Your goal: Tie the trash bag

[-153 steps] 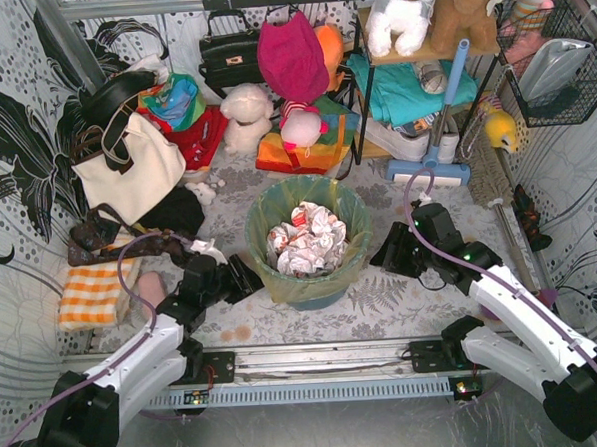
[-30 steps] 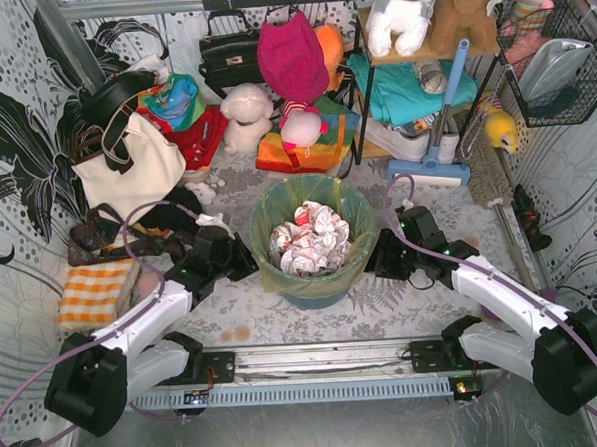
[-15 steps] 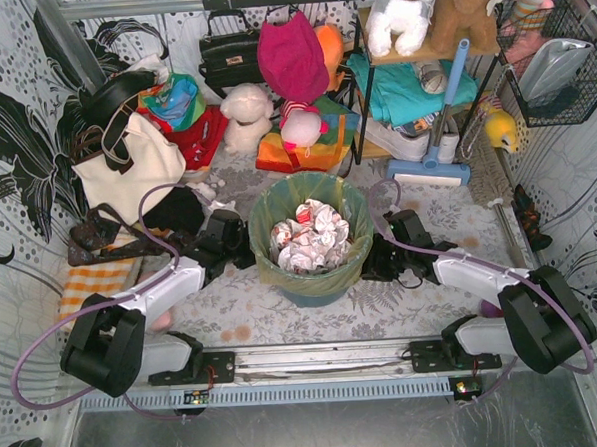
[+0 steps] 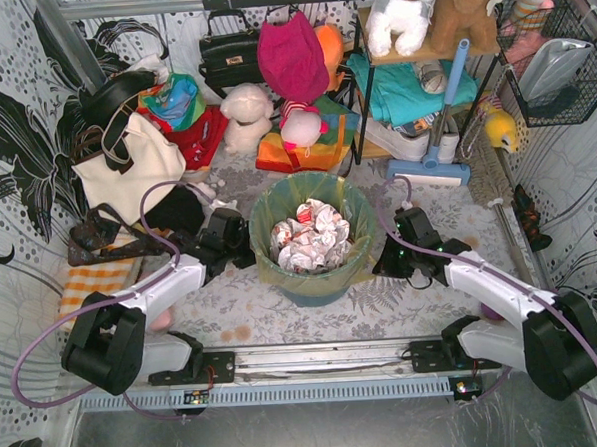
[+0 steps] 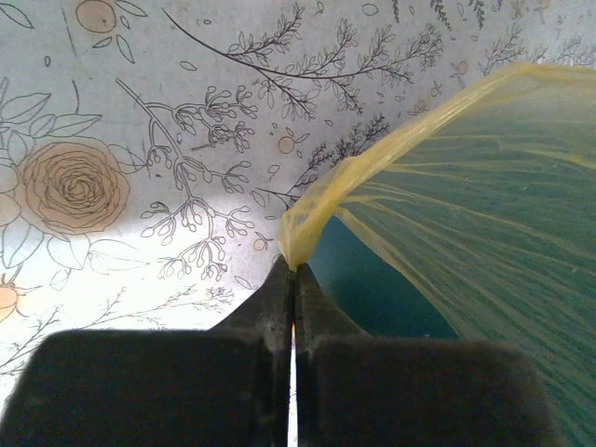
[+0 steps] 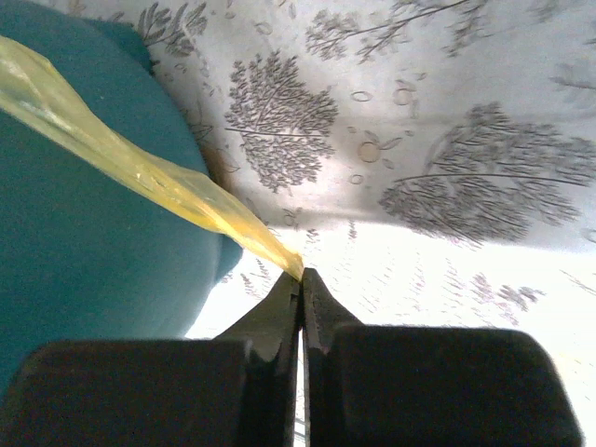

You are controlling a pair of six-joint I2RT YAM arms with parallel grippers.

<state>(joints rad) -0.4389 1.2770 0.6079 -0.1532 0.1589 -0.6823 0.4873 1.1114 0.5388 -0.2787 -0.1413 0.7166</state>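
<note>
Overhead view looks down from 6 o'clock; wrist views at 9 and 3 o'clock closely face the shared trash bag [image 4: 264,247]

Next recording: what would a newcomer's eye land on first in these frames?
The trash bag, yellow-green and stuffed with crumpled white paper, lines a teal bin in the middle. The left gripper and right gripper flank it, each shut on a pinch of the bag's edge, drawn out into a yellow strip. Behind, a cream tote bag and white plush toy sit among clutter.
</note>
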